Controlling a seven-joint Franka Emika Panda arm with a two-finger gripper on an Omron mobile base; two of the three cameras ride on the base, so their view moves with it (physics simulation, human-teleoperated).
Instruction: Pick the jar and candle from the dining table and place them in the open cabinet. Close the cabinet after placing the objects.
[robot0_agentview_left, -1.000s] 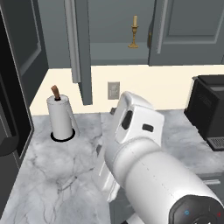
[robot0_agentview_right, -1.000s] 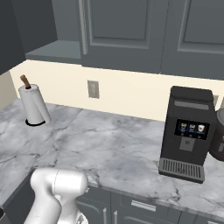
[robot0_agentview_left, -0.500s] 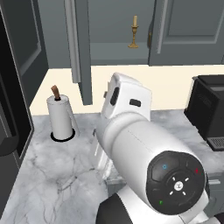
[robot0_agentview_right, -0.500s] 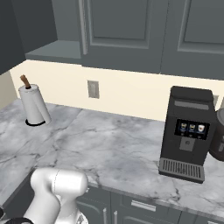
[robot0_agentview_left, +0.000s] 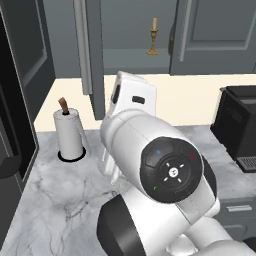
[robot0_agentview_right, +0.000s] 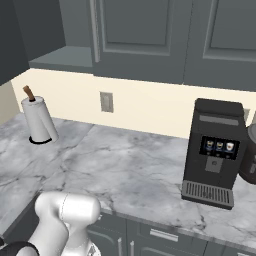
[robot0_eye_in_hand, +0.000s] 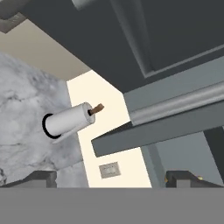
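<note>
Paper towel roll (robot0_agentview_left: 70, 137) stands upright on its black round base near the left back corner of the marble table (robot0_agentview_left: 55, 200), close to the cream wall. Just right of it in the left base view the open cabinet (robot0_agentview_left: 132, 47) hangs above, one door (robot0_agentview_left: 90, 55) swung out toward the camera. On the cabinet's inner shelf the candle (robot0_agentview_left: 153, 37) stands upright in its brass holder, near the right door. A wall outlet (robot0_agentview_right: 106, 101) sits on the cream backsplash right of the roll in the right base view. Farther right a black coffee machine (robot0_agentview_right: 212, 150) stands on the table toward its right back edge. The hand (robot0_eye_in_hand: 111, 177) has its two finger tips (robot0_eye_in_hand: 37, 178) spread wide apart, gripping nothing.
</note>
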